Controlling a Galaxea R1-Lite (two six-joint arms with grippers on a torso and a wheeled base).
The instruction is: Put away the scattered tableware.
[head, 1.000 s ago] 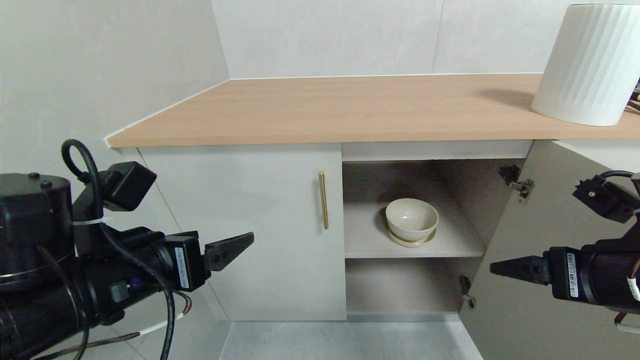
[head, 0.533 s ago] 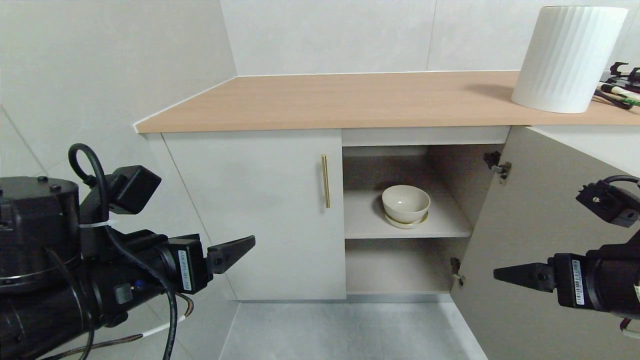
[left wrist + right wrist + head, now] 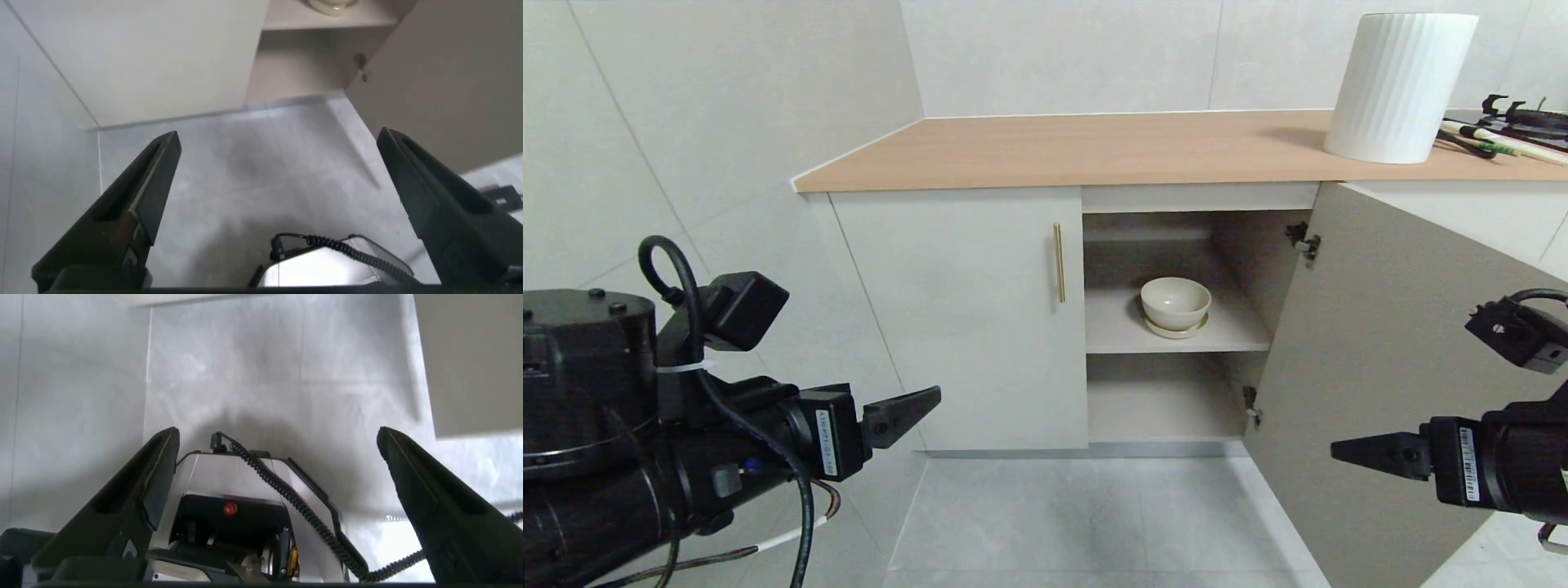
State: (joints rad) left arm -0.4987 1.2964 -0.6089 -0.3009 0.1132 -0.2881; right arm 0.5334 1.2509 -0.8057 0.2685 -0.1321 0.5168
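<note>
A cream bowl [image 3: 1175,300] sits on a small plate [image 3: 1174,331] on the upper shelf of the open cabinet; its edge also shows in the left wrist view as the bowl [image 3: 331,5]. My left gripper [image 3: 907,412] hangs low to the left of the cabinet, well short of it. In the left wrist view the left gripper [image 3: 282,204] is open over the floor with nothing in it. My right gripper [image 3: 1364,452] is level with it in front of the open door. The right wrist view has the right gripper [image 3: 278,498] open and empty.
The cabinet's right door [image 3: 1372,343] stands swung open toward me; the left door with a gold handle [image 3: 1058,263] is closed. On the wooden countertop [image 3: 1094,147] stands a white ribbed cylinder [image 3: 1396,86], with several utensils [image 3: 1503,135] beside it. Grey floor tiles lie below.
The whole picture has shifted: the camera has backed away, so the cabinet looks smaller and higher. Both grippers keep the same pose, and the bowl has not moved.
</note>
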